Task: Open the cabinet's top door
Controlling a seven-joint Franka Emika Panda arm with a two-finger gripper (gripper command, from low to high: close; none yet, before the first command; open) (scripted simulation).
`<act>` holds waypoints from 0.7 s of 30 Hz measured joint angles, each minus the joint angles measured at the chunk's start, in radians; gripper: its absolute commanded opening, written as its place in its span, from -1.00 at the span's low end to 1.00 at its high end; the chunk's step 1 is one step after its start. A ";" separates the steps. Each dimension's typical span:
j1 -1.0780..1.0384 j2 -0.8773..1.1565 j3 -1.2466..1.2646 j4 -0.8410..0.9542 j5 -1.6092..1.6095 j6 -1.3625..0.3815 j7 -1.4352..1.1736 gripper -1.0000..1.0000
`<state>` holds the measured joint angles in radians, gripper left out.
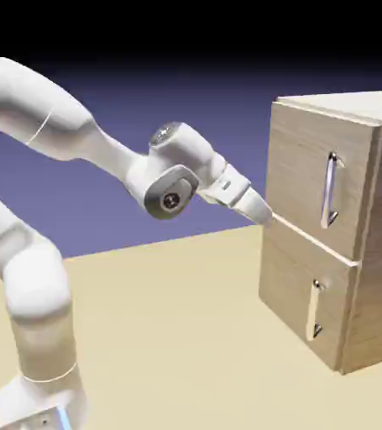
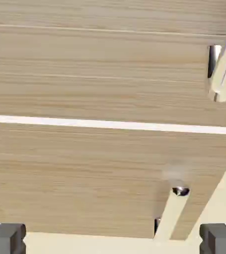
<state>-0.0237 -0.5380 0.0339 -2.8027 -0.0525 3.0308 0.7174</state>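
Reaching arm, exterior view: the white arm [image 1: 76, 138] stretches from the lower left toward the cabinet [image 1: 332, 227], which stands on the tan table [image 1: 169, 336] at the right.
Gripper, exterior view: the gripper [image 1: 265, 214] points down and right, its tip right at the cabinet's front near the left edge, level with the seam between the two doors; whether it touches cannot be told.
Top door, exterior view: the top door [image 1: 299, 172] looks flush with the cabinet front, with its long upright handle [image 1: 331, 191] near the right edge, well apart from the gripper.
Lower door, exterior view: the lower door [image 1: 290, 290] sits below the seam, with a shorter handle [image 1: 314, 309].
Fingers, hand view: two grey fingertips [image 2: 5, 238] show at the bottom corners, spread wide, with nothing between them.
Wood, hand view: two wood panels fill the picture, split by a pale seam [image 2: 110, 124].
Handles, hand view: one handle [image 2: 219, 64] shows at the upper right, another [image 2: 172, 213] at the lower right.
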 measured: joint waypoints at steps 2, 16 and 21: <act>-0.059 0.053 0.056 0.012 -0.087 -0.010 -0.039 0.00; -0.474 0.425 0.450 0.097 -0.696 -0.082 -0.313 0.00; -0.623 0.558 0.590 0.127 -0.913 -0.108 -0.411 0.00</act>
<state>-0.6467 0.0200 0.6244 -2.6760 -0.9657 2.9231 0.3059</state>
